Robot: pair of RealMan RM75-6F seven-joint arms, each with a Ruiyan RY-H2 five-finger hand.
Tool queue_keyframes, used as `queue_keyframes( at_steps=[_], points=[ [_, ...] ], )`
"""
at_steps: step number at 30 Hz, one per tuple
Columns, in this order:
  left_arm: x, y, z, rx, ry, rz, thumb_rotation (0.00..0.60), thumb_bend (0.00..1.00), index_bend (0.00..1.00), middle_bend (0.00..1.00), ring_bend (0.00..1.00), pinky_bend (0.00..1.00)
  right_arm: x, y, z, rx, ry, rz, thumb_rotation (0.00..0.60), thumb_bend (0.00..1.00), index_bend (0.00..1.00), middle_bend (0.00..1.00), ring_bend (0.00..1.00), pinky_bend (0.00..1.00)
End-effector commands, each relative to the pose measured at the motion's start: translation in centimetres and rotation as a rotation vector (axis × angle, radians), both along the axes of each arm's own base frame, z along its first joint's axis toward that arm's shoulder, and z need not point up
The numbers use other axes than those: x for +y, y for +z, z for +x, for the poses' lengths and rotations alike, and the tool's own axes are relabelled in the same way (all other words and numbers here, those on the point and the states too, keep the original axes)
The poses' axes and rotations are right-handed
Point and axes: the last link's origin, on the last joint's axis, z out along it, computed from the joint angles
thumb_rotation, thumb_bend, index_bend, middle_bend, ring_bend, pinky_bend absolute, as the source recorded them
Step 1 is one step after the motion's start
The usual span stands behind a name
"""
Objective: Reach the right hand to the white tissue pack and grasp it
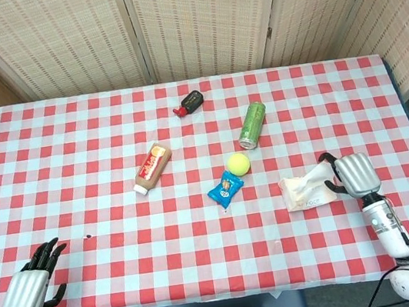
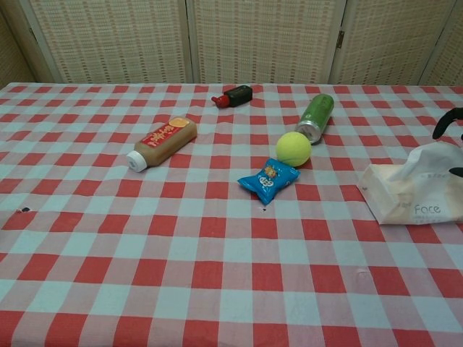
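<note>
Woven reed screens are closing off the back of the scene, and a red-and-white checked tabletop is carrying everything. Near its right edge, the right robot hand is hovering with its fingers spread and nothing in them, reaching over the right end of the white tissue pack; whether the fingertips are already touching the loose tissue sticking up from the pack I cannot tell. The chest view is catching only dark fingertips at the frame's right edge, above and beside the pack.

What could go wrong here is mostly about the pack being soft and light (it looks like a thin plastic wrapper). If the fingers are closing only on the raised tissue, I judge the sheet may pull out and leave the pack lying on the cloth. If the robot hand is coming in low from the right side, it may shove the pack away leftward instead of wrapping it. A squeeze too high may crumple the top without getting hold of the body.

Farther left of the right robot hand, beyond the pack, a blue snack packet and a tennis ball are lying near enough that a pushed pack might bump them; the ball would roll.

The left robot hand is idling at the front left corner, fingers apart, holding nothing.
</note>
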Motion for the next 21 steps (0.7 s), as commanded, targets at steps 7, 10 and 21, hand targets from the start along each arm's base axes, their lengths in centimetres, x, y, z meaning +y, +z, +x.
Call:
queue_keyframes(
  at_steps=[7, 10, 21],
  points=[
    [0.0, 0.0, 0.0, -0.001, 0.000, 0.001, 0.600, 0.39, 0.12, 0.01, 0.05, 0.37, -0.2, -0.6, -0.3, 0.014, -0.007, 0.021, 0.600, 0.27, 0.51, 0.80, 0.73, 0.97],
    [0.0, 0.0, 0.0, 0.000, 0.000, 0.000, 0.600, 0.39, 0.12, 0.01, 0.05, 0.37, -0.2, -0.7, -0.3, 0.024, -0.012, 0.032, 0.600, 0.28, 0.51, 0.80, 0.72, 0.97],
    [0.0, 0.0, 0.0, -0.005, 0.000, -0.001, 0.600, 0.39, 0.12, 0.01, 0.05, 0.37, 0.7, 0.4, 1.2, -0.059, 0.096, -0.052, 0.600, 0.33, 0.58, 0.80, 0.73, 0.97]
  ],
)
